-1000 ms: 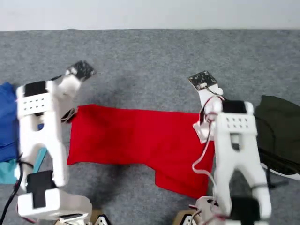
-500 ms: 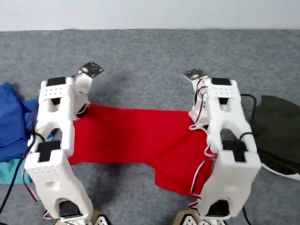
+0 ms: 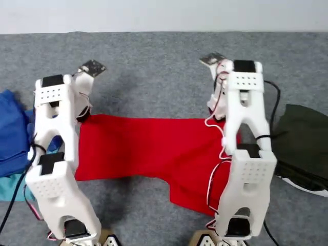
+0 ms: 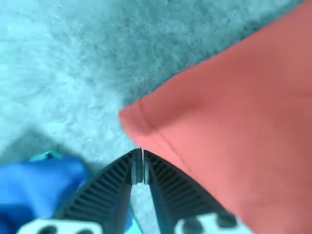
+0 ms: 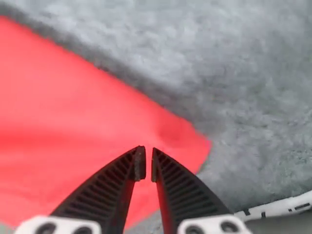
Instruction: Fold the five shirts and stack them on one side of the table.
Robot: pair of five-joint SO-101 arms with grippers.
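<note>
A red shirt (image 3: 148, 148) lies spread flat on the grey table, with a flap hanging toward the near right. My left gripper (image 3: 83, 111) sits at the shirt's far left corner. In the left wrist view it (image 4: 142, 163) is shut, its tips right at the hem of the red shirt (image 4: 234, 122), and no cloth shows between them. My right gripper (image 3: 216, 114) sits at the far right corner. Seen from the right wrist, it (image 5: 145, 165) is shut to a slit over the red shirt (image 5: 73, 122), just inside the corner.
A crumpled blue shirt (image 3: 10, 133) and a teal one (image 3: 7, 187) lie at the table's left edge; the blue shirt (image 4: 34, 185) is close to my left gripper. A dark green shirt (image 3: 302, 138) lies at the right, over a white garment (image 3: 307, 187). The grey table (image 3: 154, 66) runs beyond.
Both arms have stretched forward from the near side, bringing their grippers to the red shirt's two far corners. The shirt has not moved.
</note>
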